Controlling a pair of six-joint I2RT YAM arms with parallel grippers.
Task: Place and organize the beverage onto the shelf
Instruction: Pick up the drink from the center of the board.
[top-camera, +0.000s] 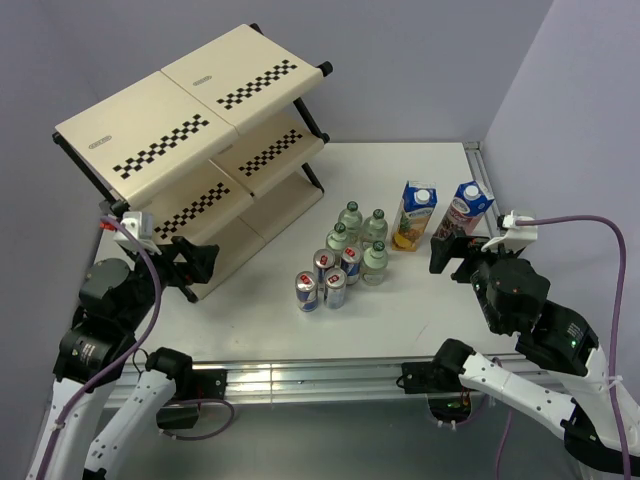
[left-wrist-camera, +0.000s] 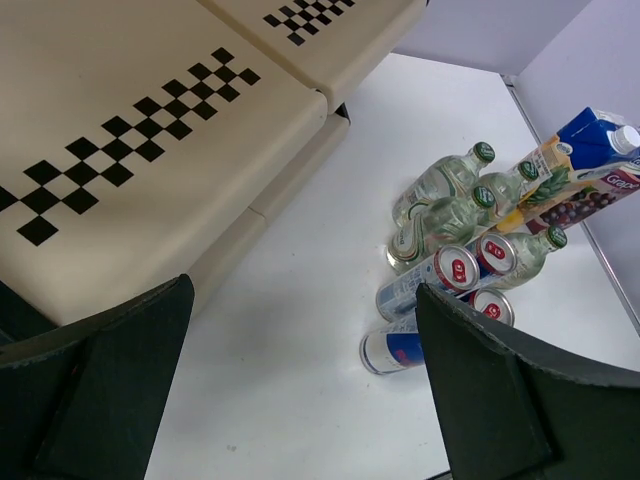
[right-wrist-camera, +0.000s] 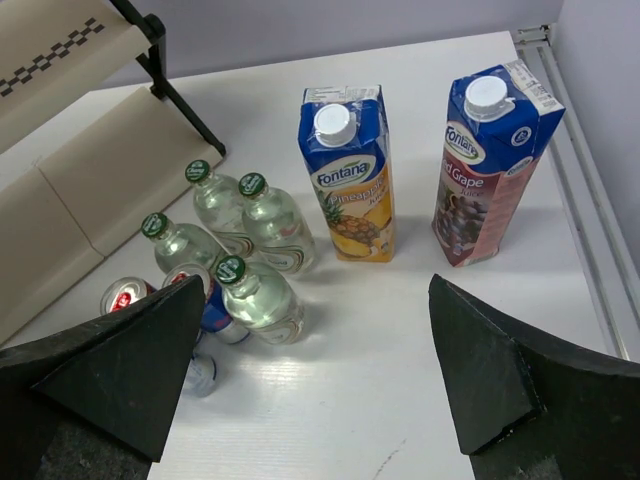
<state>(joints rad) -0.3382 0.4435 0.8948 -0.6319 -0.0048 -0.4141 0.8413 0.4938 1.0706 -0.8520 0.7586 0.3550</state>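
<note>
Opening step, by the look of things: nothing yet on the shelf (top-camera: 200, 150), set at the far left of the counter (top-camera: 400, 320). Beverage gathered in one cluster mid-counter: cans (top-camera: 325, 280) nearest, bottles (top-camera: 358, 235) just behind, pineapple carton (top-camera: 415, 215) and grape carton (top-camera: 465, 210) upright to the right. Left tool (top-camera: 205, 265) beside the shelf's near end, spread wide, empty; right tool (top-camera: 452, 255) just near of the grape carton, likewise spread and empty. Next, probably: lower the left tool squarely around one can without clipping its neighbour, then carry left to a tier. Open room right of the cans and along the near edge; tight gaps among the bottles; rail (right-wrist-camera: 580, 200) close along the right edge.
</note>
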